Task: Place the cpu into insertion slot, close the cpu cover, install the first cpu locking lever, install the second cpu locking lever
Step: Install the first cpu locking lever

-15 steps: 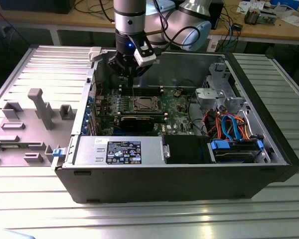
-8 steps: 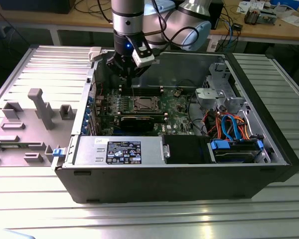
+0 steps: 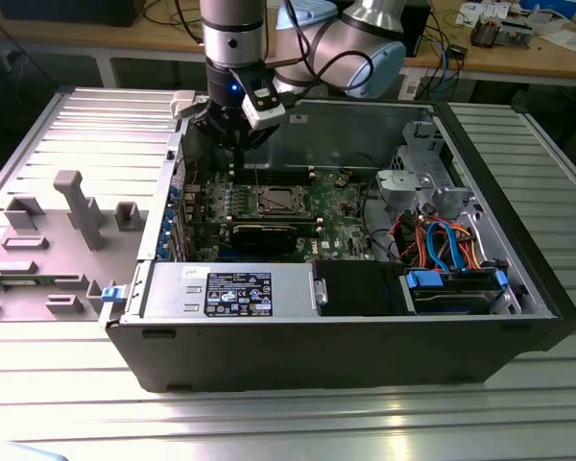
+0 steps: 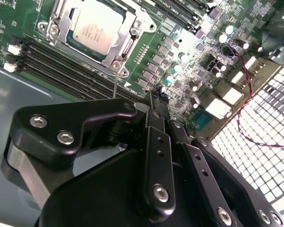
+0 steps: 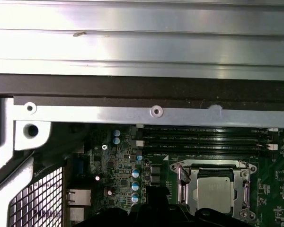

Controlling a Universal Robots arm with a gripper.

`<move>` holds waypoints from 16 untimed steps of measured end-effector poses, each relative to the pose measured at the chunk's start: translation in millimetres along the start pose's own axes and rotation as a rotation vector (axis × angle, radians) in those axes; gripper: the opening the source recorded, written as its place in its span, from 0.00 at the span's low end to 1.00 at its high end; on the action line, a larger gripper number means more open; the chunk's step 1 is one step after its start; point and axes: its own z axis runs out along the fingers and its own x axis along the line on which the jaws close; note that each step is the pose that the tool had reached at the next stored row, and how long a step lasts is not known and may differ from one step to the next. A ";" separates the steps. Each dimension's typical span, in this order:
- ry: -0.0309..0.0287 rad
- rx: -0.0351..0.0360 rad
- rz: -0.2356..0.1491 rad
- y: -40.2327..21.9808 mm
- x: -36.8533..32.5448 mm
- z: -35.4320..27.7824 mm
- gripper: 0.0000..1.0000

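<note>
Working across the exterior view from its left: a grey moulded fixture tray (image 3: 58, 240) is lying on the ribbed counter (image 3: 288, 423), beside the open computer case (image 3: 365, 346).

The gripper (image 3: 236, 130) is hanging inside the case near its back wall, over the green board (image 3: 346, 206) and a little toward the exterior view's left of the socket. In the second wrist view its black fingers (image 4: 154, 120) are standing pressed together with nothing between them, so it is carrying nothing.

The cpu (image 4: 95, 28) is already sitting in the insertion slot (image 5: 215, 191), its dull silver top showing in both wrist views. The cpu cover (image 4: 128, 45) is lying down around it, framing the chip. A thin wire lever (image 4: 114, 87) is running out from the socket toward the gripper; whether it is latched cannot be told.

Handling judgement: the chip is looking light, rigid and smooth-topped, and the contacts beneath it are likely fragile, so side loads are unwelcome. The cover is thin sheet metal, stiff but bendable; the wire lever is springy and slippery, best taken near its free end.

At the exterior view's right, orange and blue cables (image 3: 442, 240) are bunching above a drive bay (image 3: 456, 288).
</note>
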 end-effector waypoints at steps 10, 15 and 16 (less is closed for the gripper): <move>-0.0003 -0.0002 -0.013 9.2 -8.0 0.1 0.11; -0.0004 -0.0002 -0.013 9.2 -8.0 0.1 0.11; -0.0003 -0.0002 -0.013 9.3 -8.0 0.1 0.11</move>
